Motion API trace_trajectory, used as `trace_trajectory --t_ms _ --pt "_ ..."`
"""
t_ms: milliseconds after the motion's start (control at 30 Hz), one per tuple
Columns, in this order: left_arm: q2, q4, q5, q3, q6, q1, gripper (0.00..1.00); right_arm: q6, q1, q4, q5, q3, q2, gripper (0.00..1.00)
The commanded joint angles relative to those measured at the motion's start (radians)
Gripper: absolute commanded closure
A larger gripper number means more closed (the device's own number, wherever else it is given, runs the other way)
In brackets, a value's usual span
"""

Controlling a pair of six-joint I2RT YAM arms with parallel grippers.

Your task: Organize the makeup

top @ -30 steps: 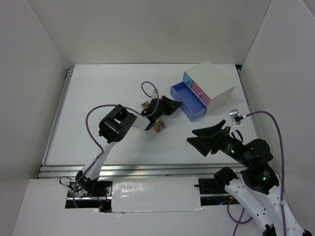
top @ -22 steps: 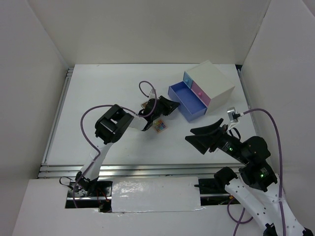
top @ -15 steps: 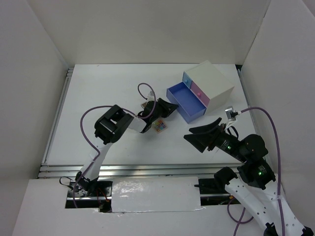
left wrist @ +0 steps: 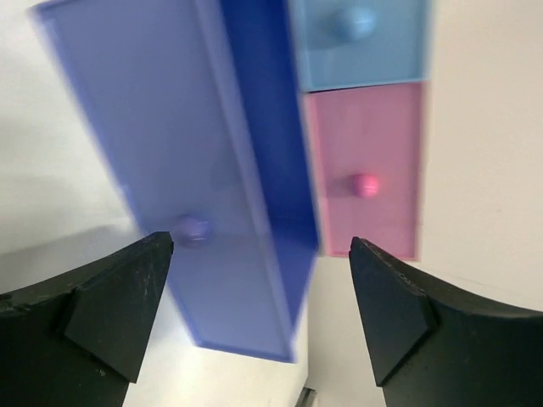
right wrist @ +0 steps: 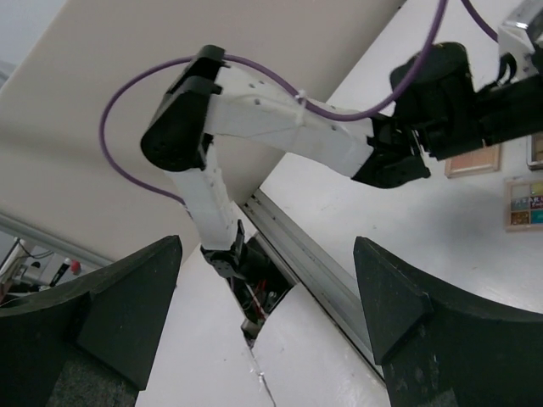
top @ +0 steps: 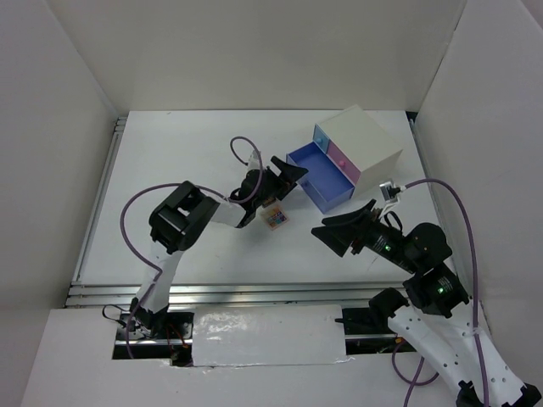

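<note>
The multicoloured palette (top: 275, 218) lies flat on the table, just near of my left gripper (top: 293, 176). That gripper is open and empty, at the front of the pulled-out blue drawer (top: 316, 176). In the left wrist view the drawer (left wrist: 229, 161) and its knob (left wrist: 193, 228) lie ahead of the left gripper (left wrist: 263, 314), untouched. My right gripper (top: 327, 239) hovers open and empty to the right of the palette. In the right wrist view the right gripper (right wrist: 267, 314) stands wide, with a peach palette (right wrist: 473, 159) and the multicoloured palette (right wrist: 526, 203) at the right edge. A third, dark-framed palette is partly in view there.
The white box (top: 365, 146) stands at the back right, its light blue drawer (left wrist: 356, 42) and pink drawer (left wrist: 365, 170) shut. White walls enclose the table on three sides. The left arm (right wrist: 254, 110) crosses the right wrist view.
The blue drawer has slid a little further out to the left along with my left gripper, whose jaws now stand apart. My right gripper has drifted left.
</note>
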Motion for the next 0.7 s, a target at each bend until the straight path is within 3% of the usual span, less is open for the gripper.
trace_trajectory --t_ms 0,100,233,267,333,367,467,533,667 --pt "-0.115 0.035 -0.006 0.000 0.074 0.006 0.01 -0.055 -0.001 0.008 0.030 0.049 0.032 0.10" --pt "-0.202 -0.040 -0.015 -0.026 0.117 0.017 0.01 -0.118 -0.001 -0.022 0.070 0.081 0.061 0.08" --pt "-0.410 -0.536 -0.118 0.029 0.242 0.066 0.01 -0.244 -0.003 -0.025 0.081 0.089 0.133 0.06" --pt "-0.443 -0.803 -0.143 0.057 0.270 0.084 0.01 -0.259 -0.001 -0.037 0.083 0.093 0.156 0.05" --pt "-0.545 -1.038 -0.245 0.104 0.336 0.138 0.01 -0.299 -0.001 -0.054 0.093 0.102 0.242 0.05" --pt "-0.589 -1.221 -0.276 0.105 0.352 0.177 0.01 -0.313 0.002 -0.065 0.119 0.113 0.330 0.03" --pt "-0.767 -1.493 -0.382 0.092 0.444 0.233 0.01 -0.359 0.019 -0.132 0.162 0.196 0.604 0.00" --pt "-0.902 -1.548 -0.396 0.042 0.539 0.235 0.01 -0.402 0.049 -0.180 0.222 0.305 0.851 0.00" --pt "-1.104 -1.606 -0.274 -0.087 0.649 0.242 0.01 -0.516 0.083 -0.230 0.334 0.495 1.142 0.00"
